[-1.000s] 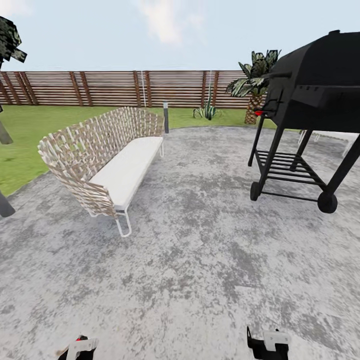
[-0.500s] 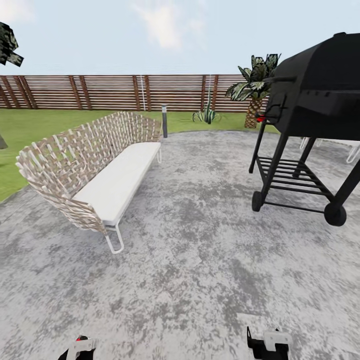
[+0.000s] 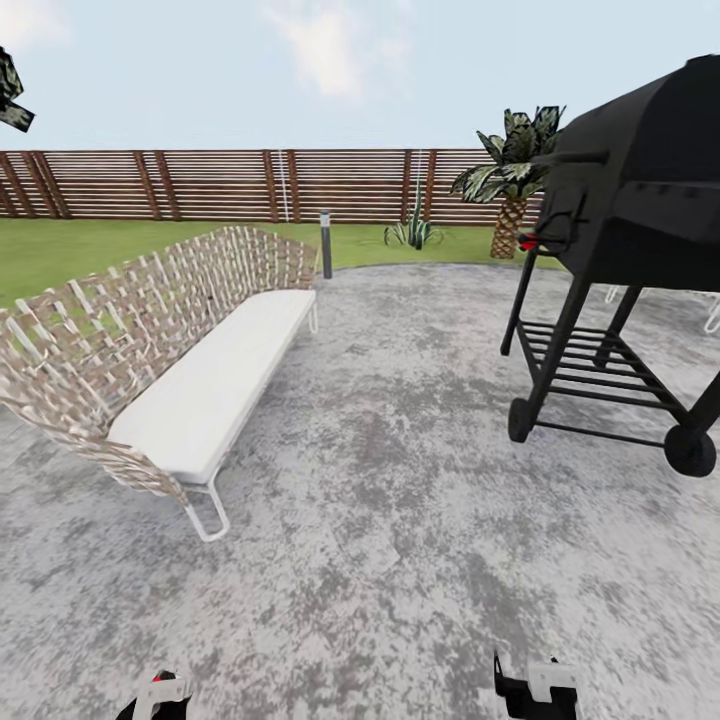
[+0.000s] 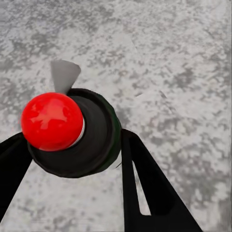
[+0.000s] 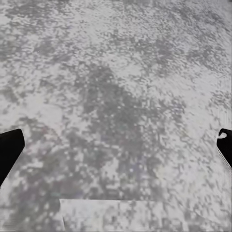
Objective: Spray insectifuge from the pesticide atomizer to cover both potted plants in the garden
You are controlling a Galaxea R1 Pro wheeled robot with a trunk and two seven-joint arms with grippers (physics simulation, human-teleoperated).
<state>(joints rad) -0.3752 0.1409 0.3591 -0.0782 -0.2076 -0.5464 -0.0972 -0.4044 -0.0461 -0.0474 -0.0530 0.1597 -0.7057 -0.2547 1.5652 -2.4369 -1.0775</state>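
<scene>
Atomizer (image 4: 72, 133) in left hand (image 4: 72, 159), wrist cam.

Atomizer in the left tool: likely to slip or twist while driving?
The pesticide atomizer has a round body, so it may twist between the flat fingers. It looks small, so probably light. The red top overhangs the grip, so some tilting is possible.

Left gripper (image 4: 72, 159) clamps the pesticide atomizer (image 4: 72, 133) above grey paving (image 4: 169, 58).
</scene>
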